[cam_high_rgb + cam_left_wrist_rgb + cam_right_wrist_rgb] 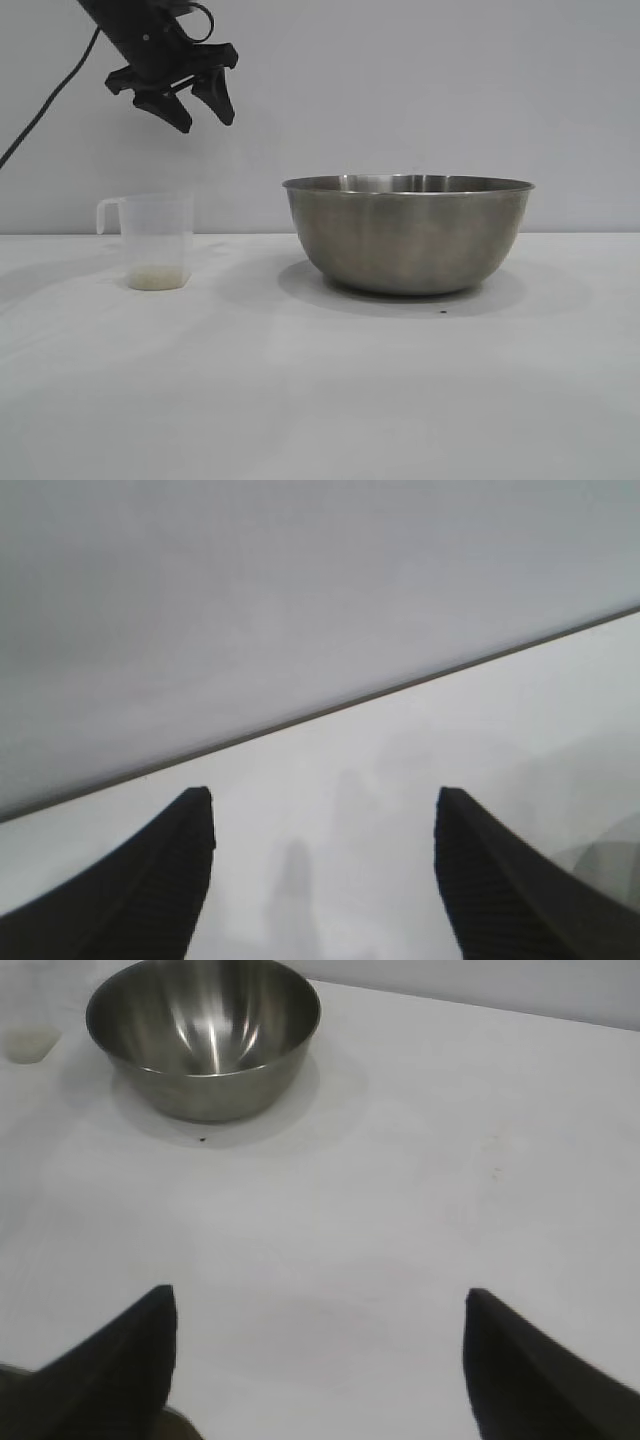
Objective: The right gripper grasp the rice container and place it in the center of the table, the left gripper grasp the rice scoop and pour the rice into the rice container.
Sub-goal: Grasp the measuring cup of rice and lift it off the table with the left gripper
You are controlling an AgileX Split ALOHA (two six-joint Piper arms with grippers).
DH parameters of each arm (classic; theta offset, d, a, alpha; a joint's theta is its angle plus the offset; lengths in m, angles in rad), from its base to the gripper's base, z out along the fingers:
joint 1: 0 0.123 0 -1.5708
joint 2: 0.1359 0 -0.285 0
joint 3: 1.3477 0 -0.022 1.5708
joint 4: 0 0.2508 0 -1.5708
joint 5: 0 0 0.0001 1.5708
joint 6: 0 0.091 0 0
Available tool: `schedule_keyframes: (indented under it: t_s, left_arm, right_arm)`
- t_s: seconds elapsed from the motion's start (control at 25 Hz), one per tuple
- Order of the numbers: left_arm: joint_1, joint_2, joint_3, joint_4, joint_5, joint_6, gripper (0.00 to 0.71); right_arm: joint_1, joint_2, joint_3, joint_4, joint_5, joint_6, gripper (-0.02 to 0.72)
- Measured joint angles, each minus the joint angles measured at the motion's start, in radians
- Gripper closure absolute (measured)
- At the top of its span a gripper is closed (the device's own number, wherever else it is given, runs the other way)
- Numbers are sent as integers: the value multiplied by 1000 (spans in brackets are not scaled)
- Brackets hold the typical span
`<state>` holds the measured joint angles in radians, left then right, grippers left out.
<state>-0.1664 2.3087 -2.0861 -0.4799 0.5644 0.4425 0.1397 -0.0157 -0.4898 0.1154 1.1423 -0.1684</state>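
While the left hand (205,112) hangs apart, translucent plastic rice scoop (157,240) flanks the brushed-steel rice container (408,235).

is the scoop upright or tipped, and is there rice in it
Upright. The rice scoop stands on its base on the table, rim level, handle at the top. A thin pale layer of rice shows at its bottom.

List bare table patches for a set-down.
Free: wide white table front; right of the big steel bowl. Narrower: the gap between bowl and small translucent plastic cup, below the open left gripper.
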Motion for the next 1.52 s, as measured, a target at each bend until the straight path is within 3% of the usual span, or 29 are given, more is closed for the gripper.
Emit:
schedule_keyframes:
  t_s: [0.2, 0.52, 0.76, 0.8, 0.84, 1.52]
  left_arm:
    - [0, -33, 0, -81, -45, 5, 257]
    - [0, -38, 0, -393, -125, 70, 257]
    - [0, -38, 0, -377, -110, 94, 257]
    - [0, -38, 0, -365, -100, 96, 307]
    - [0, -38, 0, -351, -96, 98, 314]
    - [0, -38, 0, -361, -94, 120, 308]
  right_arm:
    - [0, 0, 0, -2, 0, 0, 175]
    - [0, 0, 0, -2, 0, 0, 175]
    - [0, 0, 0, -2, 0, 0, 175]
    - [0, 0, 0, -2, 0, 0, 175]
    - [0, 0, 0, -2, 0, 0, 175]
    - [0, 0, 0, -2, 0, 0, 175]
